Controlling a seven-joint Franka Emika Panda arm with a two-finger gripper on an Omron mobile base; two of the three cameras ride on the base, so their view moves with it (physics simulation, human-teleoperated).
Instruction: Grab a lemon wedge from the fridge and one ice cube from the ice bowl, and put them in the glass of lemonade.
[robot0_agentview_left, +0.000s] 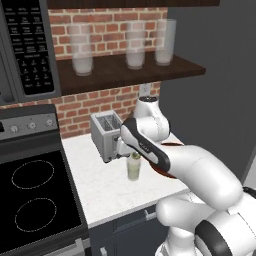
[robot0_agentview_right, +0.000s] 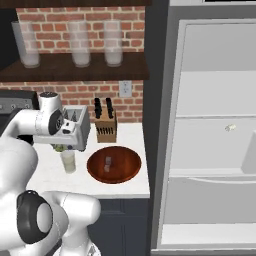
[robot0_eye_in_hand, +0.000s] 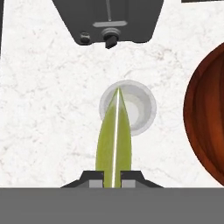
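My gripper (robot0_eye_in_hand: 113, 177) is shut on the lemon wedge (robot0_eye_in_hand: 113, 140), a yellow-green sliver that points down from between the finger tips. Directly beneath it stands the glass of lemonade (robot0_eye_in_hand: 127, 107), seen from above on the white counter. From the left base view the wedge (robot0_agentview_left: 134, 155) sits right at the rim of the glass (robot0_agentview_left: 133, 169). The reddish-brown ice bowl (robot0_agentview_right: 114, 164) lies just right of the glass (robot0_agentview_right: 68, 161) and holds an ice cube (robot0_agentview_right: 107, 160). The fridge (robot0_agentview_right: 210, 125) stands open at the right, with a small pale piece (robot0_agentview_right: 230, 128) on its shelf.
A grey toaster (robot0_agentview_left: 106, 134) stands just behind the glass against the brick wall, and a knife block (robot0_agentview_right: 105, 126) behind the bowl. Three tall frosted glasses (robot0_agentview_left: 135, 46) line the shelf above. The stove (robot0_agentview_left: 32, 195) borders the counter's left end.
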